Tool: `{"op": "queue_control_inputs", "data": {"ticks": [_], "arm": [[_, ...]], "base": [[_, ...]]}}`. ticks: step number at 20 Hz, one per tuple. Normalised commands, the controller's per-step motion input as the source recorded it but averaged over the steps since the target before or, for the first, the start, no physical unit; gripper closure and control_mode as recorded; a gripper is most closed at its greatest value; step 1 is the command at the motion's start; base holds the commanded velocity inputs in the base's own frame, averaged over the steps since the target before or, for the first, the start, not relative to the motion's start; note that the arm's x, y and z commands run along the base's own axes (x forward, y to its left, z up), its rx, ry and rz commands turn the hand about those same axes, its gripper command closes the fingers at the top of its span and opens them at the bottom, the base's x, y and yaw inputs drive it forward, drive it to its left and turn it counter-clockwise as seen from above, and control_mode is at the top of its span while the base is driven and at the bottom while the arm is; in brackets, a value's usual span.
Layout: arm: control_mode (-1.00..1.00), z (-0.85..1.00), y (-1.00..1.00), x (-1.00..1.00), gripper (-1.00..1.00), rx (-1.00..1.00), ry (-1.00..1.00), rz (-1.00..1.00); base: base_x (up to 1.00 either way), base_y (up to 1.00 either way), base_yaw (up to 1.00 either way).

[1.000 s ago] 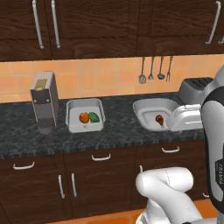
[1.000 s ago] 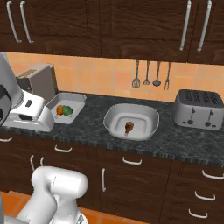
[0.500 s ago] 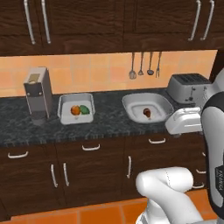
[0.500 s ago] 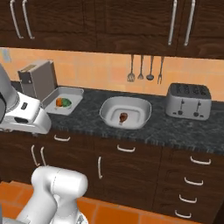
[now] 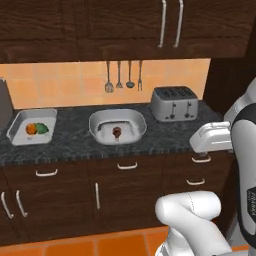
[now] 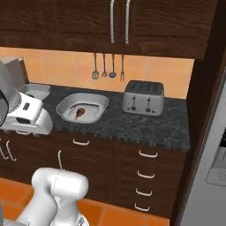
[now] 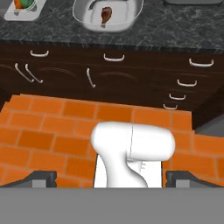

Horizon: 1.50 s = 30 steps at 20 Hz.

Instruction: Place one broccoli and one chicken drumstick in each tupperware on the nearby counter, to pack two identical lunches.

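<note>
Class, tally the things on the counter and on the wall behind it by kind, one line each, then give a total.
Tubs: 2
Drumsticks: 2
Broccoli: 1
Toaster: 1
Hanging utensils: 4
Coffee machine: 1
Total: 11

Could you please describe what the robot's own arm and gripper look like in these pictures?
The arm is made of glossy white, rounded shell segments joined by dark grey joints, with small dark lettering on one link. Its hand is a boxy white block. The gripper ends in two small dark grey, blocky finger tips. No loose cables are visible.
</note>
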Motion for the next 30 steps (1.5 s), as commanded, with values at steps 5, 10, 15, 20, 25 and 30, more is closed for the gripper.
{"op": "queue_control_inputs", "data": {"ticks": [5,10,15,20,25,30], "arm": [[1.0,0.0,0.0,0.0,-1.0,0.0,0.0,0.0],[1.0,0.0,0.0,0.0,-1.0,0.0,0.0,0.0],[1.0,0.0,0.0,0.0,-1.0,0.0,0.0,0.0],[1.0,0.0,0.0,0.0,-1.0,0.0,0.0,0.0],[1.0,0.0,0.0,0.0,-1.0,0.0,0.0,0.0],[1.0,0.0,0.0,0.0,-1.0,0.0,0.0,0.0]], "base": [[-0.01,-1.0,0.07],[0.0,-1.0,0.07],[0.0,-0.99,0.07],[0.04,-0.91,0.07],[0.27,-0.77,0.05],[0.4,-0.54,0.0]]}}
